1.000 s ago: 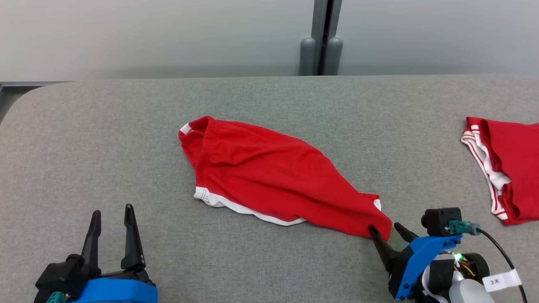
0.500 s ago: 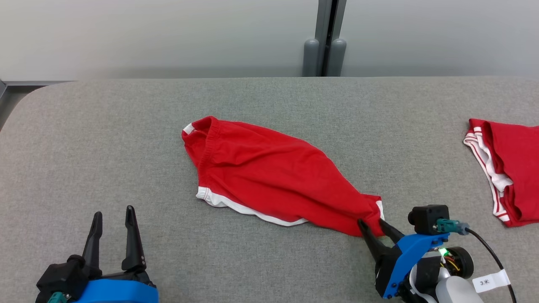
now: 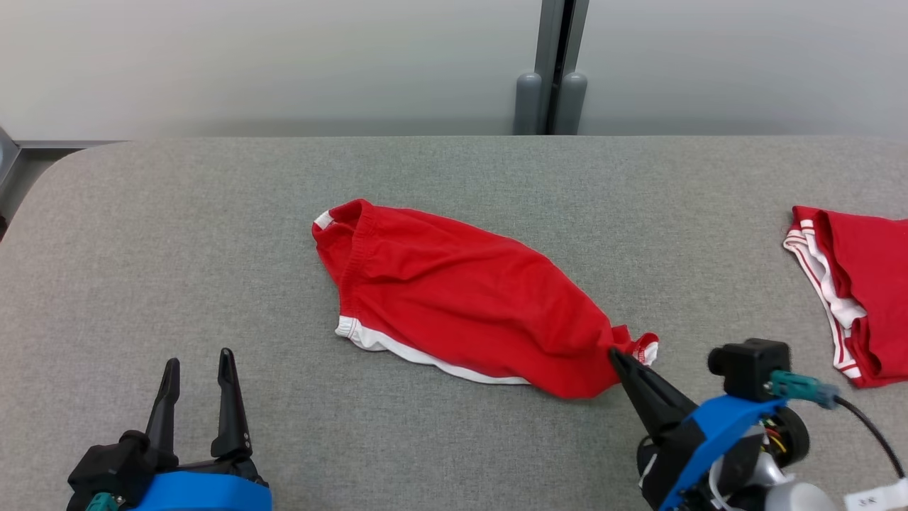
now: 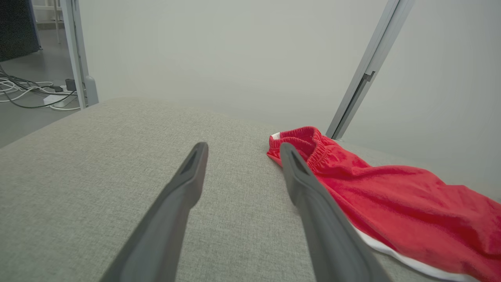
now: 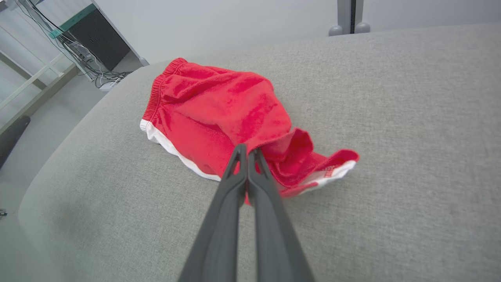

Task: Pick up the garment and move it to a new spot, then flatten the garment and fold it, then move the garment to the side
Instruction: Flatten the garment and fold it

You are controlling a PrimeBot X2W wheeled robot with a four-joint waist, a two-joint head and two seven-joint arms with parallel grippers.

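The garment point(image 3: 454, 298), red shorts with white trim, lies crumpled across the middle of the grey table point(image 3: 177, 234). Its elastic waistband points to the back left. My right gripper point(image 3: 616, 355) is shut on the garment's lower right corner, and the cloth bunches around the fingertips point(image 5: 247, 150). The right wrist view shows the garment point(image 5: 219, 105) spreading away beyond the pinched fold. My left gripper point(image 3: 198, 358) stands open near the table's front left, apart from the cloth. In the left wrist view the garment point(image 4: 391, 188) lies to the right of the open fingers point(image 4: 188, 180).
A second red and white garment point(image 3: 858, 284) lies at the table's right edge. A grey wall with a vertical post point(image 3: 553, 64) runs behind the table. Cables point(image 4: 23, 90) lie on the floor past the table's left end.
My right gripper has gone from open to shut on the garment's lower right corner, gathering the cloth there. The head camera has shifted slightly. The left gripper has stayed still.
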